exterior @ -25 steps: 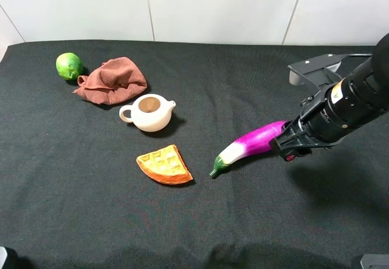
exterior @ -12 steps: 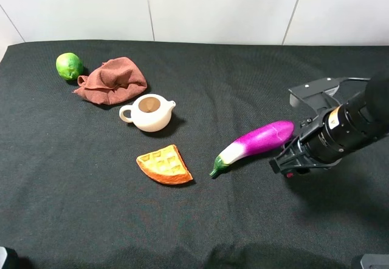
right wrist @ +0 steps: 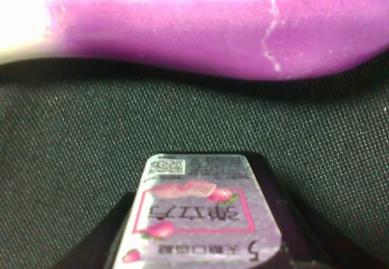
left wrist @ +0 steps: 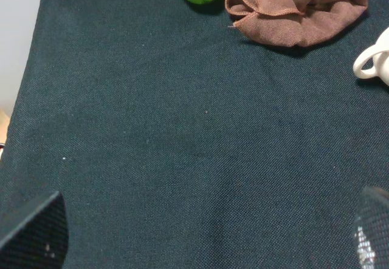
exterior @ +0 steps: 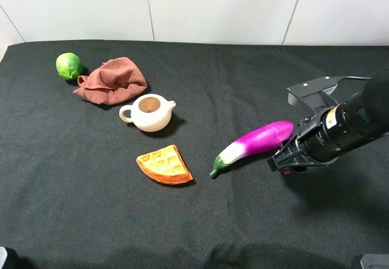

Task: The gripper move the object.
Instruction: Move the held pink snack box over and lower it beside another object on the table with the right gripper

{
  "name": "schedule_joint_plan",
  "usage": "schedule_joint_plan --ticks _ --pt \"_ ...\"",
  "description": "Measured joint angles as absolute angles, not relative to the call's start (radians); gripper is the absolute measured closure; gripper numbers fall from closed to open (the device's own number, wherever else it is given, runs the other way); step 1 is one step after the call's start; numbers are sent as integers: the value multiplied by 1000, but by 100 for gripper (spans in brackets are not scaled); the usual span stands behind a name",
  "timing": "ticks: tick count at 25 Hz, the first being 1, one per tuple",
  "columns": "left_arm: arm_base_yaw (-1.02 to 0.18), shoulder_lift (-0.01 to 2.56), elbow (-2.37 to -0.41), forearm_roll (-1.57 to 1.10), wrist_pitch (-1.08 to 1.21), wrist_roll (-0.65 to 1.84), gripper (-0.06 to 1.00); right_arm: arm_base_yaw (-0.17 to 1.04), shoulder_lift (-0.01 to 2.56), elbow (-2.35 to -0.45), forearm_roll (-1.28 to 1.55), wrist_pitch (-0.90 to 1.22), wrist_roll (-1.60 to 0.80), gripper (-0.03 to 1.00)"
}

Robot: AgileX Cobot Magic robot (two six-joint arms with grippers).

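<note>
Black cloth covers the table (exterior: 91,220), and low over its right side the right claw (exterior: 284,163) is clamped on the small black tin (right wrist: 203,217), whose pink and white label faces the wrist camera. Just beside the tin, with a strip of bare cloth between them, lies the purple eggplant (exterior: 255,140), its green stem pointing away from the claw. Farther left sit a waffle wedge (exterior: 164,164), a white teapot (exterior: 149,112), a crumpled brown rag (exterior: 112,79) and a lime (exterior: 68,65).
</note>
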State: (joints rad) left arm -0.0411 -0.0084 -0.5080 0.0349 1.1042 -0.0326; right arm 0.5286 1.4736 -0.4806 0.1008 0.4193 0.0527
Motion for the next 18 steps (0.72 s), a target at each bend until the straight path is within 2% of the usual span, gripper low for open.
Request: schedule_joint_plan --ticks 18 --pt "-41 -8 -508 35 1104 -33 -5 529 1570 -480 160 344 -19 62"
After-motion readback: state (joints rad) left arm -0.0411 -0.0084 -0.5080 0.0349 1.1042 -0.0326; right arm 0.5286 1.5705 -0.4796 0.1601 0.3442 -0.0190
